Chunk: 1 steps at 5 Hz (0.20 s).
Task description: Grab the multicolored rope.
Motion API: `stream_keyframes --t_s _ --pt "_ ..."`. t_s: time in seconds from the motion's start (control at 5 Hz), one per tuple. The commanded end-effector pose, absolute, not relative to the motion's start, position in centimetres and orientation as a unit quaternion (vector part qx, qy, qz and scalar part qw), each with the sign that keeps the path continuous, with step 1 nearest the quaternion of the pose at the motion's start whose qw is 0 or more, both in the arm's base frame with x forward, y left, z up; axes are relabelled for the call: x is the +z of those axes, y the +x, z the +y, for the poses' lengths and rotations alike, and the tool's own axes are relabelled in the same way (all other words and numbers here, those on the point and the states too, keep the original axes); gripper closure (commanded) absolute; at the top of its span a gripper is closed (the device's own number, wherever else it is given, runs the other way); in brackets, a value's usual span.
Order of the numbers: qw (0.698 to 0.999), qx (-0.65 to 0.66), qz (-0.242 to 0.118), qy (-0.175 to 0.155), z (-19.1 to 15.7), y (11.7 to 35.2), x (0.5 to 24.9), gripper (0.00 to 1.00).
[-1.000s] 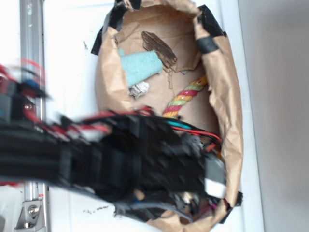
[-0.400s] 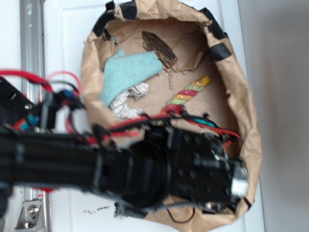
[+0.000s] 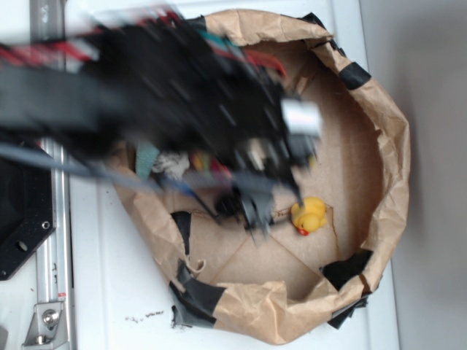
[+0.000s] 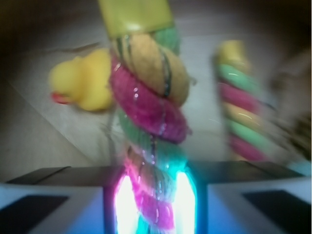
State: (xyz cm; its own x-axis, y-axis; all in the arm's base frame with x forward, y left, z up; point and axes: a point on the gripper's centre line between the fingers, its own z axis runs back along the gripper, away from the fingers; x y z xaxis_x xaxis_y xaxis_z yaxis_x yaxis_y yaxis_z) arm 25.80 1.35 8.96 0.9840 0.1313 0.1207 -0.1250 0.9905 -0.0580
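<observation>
Holding steady matters now: gripper (image 4: 155, 204) is pinching the multicolored rope (image 4: 148, 97) w/ jaws tight, rope dangling above the paper bag's floor (image 3: 365, 168), near the rubber duck (image 3: 309, 216); lift slow, no swinging.

Even daylight is falling on the exterior view; the white table (image 3: 109, 292) beside the paper basket (image 3: 379, 175) is looking almost overexposed. The arm (image 3: 146, 87) is smearing with strong motion blur above the yellow duck (image 3: 310, 216), which is staying fairly sharp. In the wrist view everything is soft, the corners are darkening, and the multicolored rope (image 4: 148, 97) is glowing pink-cyan between the gripper (image 4: 155, 204) fingers below the duck
</observation>
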Motion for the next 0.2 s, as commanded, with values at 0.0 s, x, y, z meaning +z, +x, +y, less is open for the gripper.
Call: stream_keyframes --t_s 0.0 --pt "0.994 0.104 -0.021 0.005 -1.9 24.82 14.91 1.0"
